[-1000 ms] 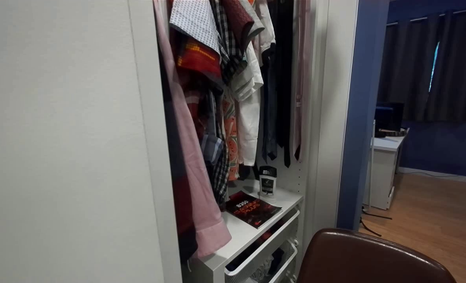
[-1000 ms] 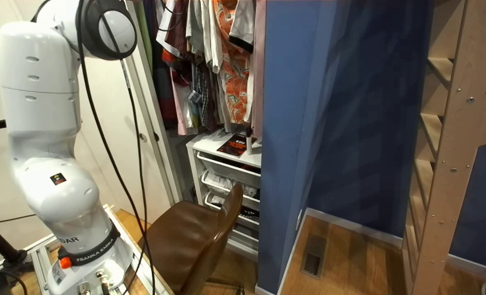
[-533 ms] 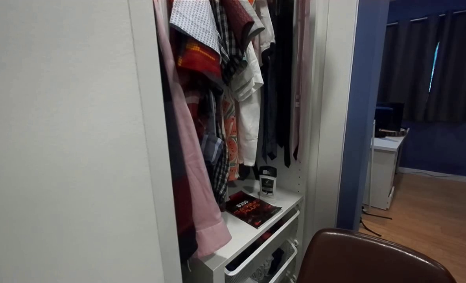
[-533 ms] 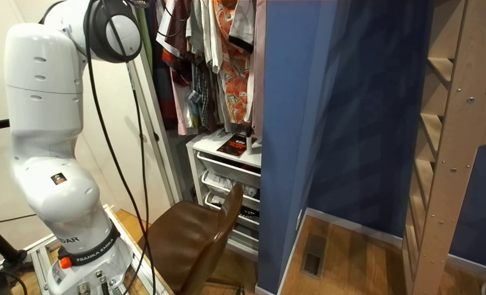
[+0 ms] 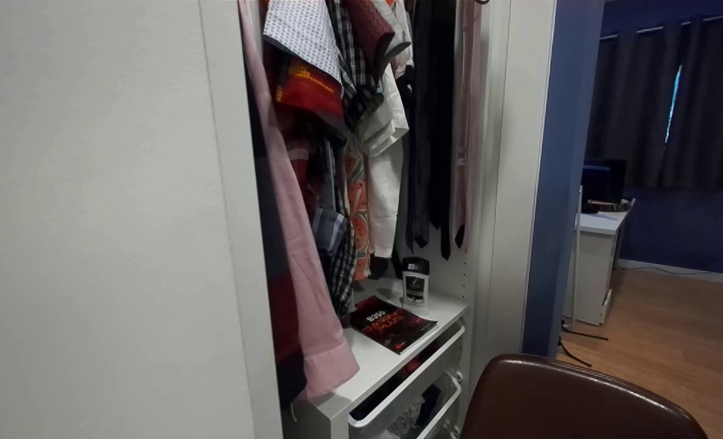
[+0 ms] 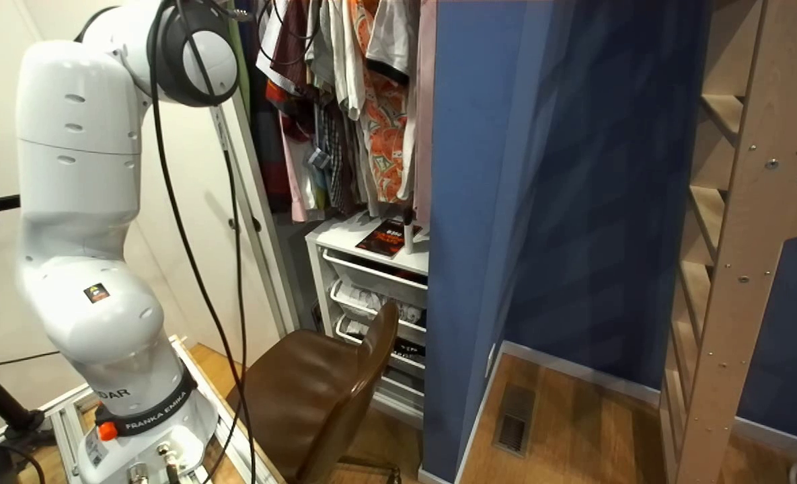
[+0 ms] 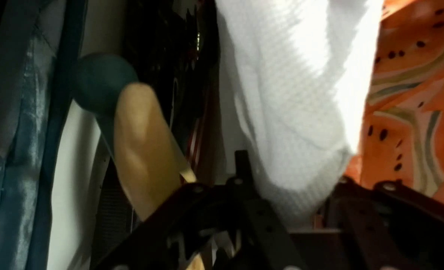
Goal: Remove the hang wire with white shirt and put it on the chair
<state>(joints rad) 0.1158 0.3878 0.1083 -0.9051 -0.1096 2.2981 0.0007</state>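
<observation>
The white shirt hangs among other clothes, its dark cuff visible in an exterior view. Up close in the wrist view, its white cloth drops between the fingers of my gripper. The jaws stand partway apart; the left finger borders the cloth, while the cloth covers the right fingertip, so a firm hold cannot be confirmed. A light tan hanger end shows left of the cloth; whether it is the shirt's hang wire I cannot tell. The brown chair stands below the clothes. Both exterior views leave the gripper out of frame.
Dark ties hang left of the gripper, and a watermelon-print garment lies close on the right. A white drawer unit carries a magazine. The blue wall borders the closet. Loose cables hang from the arm.
The arm has shifted rightward in an exterior view, toward the closet. The shirt's dark-cuffed sleeve has moved left in both exterior views, uncovering more of the dark ties.
</observation>
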